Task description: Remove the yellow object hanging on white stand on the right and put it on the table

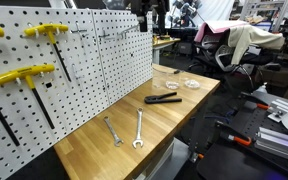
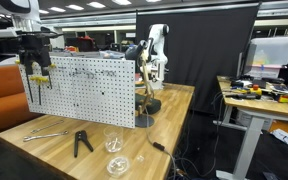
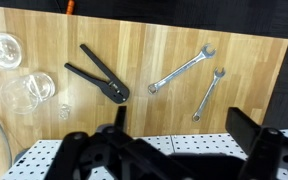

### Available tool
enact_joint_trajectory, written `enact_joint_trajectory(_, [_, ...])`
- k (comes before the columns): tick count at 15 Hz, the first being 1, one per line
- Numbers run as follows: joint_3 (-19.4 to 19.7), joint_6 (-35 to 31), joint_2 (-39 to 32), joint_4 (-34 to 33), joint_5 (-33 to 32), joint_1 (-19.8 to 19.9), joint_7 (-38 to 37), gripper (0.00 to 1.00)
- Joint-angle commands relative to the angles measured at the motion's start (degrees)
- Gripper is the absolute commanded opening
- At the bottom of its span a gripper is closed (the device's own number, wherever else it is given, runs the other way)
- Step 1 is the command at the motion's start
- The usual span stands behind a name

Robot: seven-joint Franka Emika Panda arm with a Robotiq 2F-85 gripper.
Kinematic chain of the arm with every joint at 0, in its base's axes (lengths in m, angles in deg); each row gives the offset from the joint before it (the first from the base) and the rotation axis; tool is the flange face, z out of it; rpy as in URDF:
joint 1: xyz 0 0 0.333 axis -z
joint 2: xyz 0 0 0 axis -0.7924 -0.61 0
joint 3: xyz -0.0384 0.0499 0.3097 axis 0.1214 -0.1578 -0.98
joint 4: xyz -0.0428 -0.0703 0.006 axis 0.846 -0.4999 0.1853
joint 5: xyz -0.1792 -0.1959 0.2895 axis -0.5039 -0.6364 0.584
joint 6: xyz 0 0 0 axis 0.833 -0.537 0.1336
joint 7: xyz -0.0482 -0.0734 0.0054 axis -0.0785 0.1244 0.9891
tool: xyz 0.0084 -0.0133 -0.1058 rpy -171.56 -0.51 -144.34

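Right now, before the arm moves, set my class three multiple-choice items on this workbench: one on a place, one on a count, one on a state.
1. Where do the yellow-handled tools hang?
A) on the white pegboard
B) on a chair back
C) over the table edge

2. How many wrenches lie on the table?
A) one
B) two
C) four

3. How do the jaws of the gripper stand?
A) shut on a wrench
B) shut on a dish
C) open, holding nothing

Answers:
1 A, since an exterior view shows them on pegs in the board.
2 B, since the wrist view shows two wrenches lying near each other, to one side of the pliers.
3 C, since the wrist view shows the jaws apart with nothing between them.
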Motion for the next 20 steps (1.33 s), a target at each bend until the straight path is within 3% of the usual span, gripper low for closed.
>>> enact_joint_trajectory(1, [-1.63, -4.10, -1.57, -1.85, -1.04, -1.13, -0.26, 1.00])
enact_joint_trajectory(7, [-5.38, -13.96, -8.20, -8.25, -4.11, -4.37, -1.46, 1.00])
enact_joint_trajectory(12, [-5.06, -18.78, -18.87, -19.54, -8.72, -7.14, -4.71, 1.00])
enact_joint_trajectory(13, [-4.87, -18.67, -15.11, -15.26, -6.44, -6.94, -3.25, 1.00])
enact_joint_trajectory(15, [-4.46, -18.77, -18.43, -18.67, -7.14, -7.59, -3.38, 1.00])
enact_joint_trajectory(20, [-4.39, -18.76, -19.18, -19.57, -7.20, -7.77, -3.35, 1.00])
